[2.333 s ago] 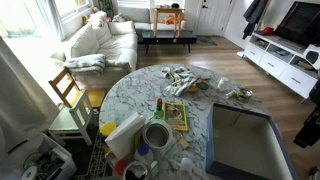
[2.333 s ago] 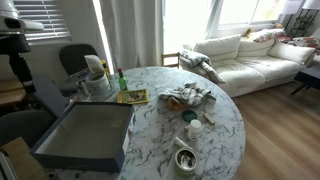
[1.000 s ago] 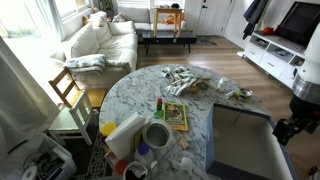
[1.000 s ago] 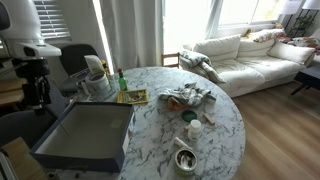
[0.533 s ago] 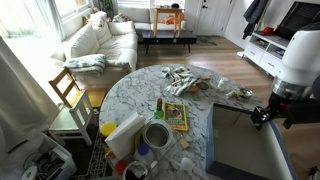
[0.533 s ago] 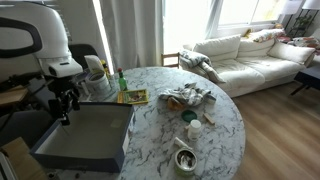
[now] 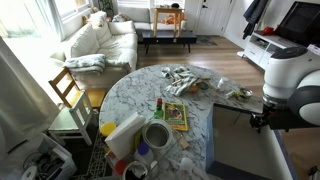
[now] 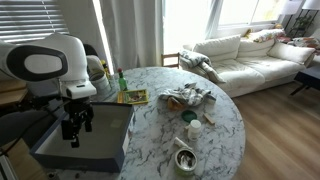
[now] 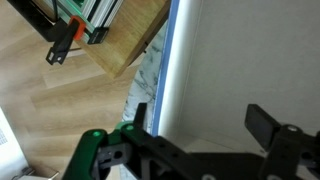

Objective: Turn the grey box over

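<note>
Hanging above the large, shallow, slate-grey rectangular box, the black two-fingered gripper points down at its paler grey inside. The wrist view shows the jaws spread wide, nothing between them but the box's pale floor, with its raised rim running alongside. The fingertips do not touch that floor. The box lies open side up at the edge of the round white marble tabletop, as both exterior views show. A small yellow-green booklet lies just beside the box on the tabletop.
</note>
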Available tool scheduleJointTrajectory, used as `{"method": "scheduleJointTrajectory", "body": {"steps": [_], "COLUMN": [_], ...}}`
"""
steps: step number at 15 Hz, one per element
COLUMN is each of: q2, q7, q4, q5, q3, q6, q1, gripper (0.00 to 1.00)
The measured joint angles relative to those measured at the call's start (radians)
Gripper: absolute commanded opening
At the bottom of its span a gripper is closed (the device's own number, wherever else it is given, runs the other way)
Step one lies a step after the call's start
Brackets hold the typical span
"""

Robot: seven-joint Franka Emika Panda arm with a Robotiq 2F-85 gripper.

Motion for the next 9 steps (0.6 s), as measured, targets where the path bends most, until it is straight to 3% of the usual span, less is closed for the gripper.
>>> {"method": "scheduleJointTrajectory", "body": {"steps": [5, 6, 7, 9], "q2": [0.107, 0.128, 0.148, 0.185], "q7": [0.074, 0.089, 0.104, 0.135], "q4": [0.001, 0.001, 0.001, 0.001], "q5": [-0.070, -0.075, -0.078, -0.084], "q3": [-0.053, -0.062, -0.072, -0.090], "q6": [0.020, 0.030, 0.043, 0.068], "q1": [0.005, 0.008, 0.012, 0.019], "gripper": [0.96, 0.89, 0.70, 0.54]}}
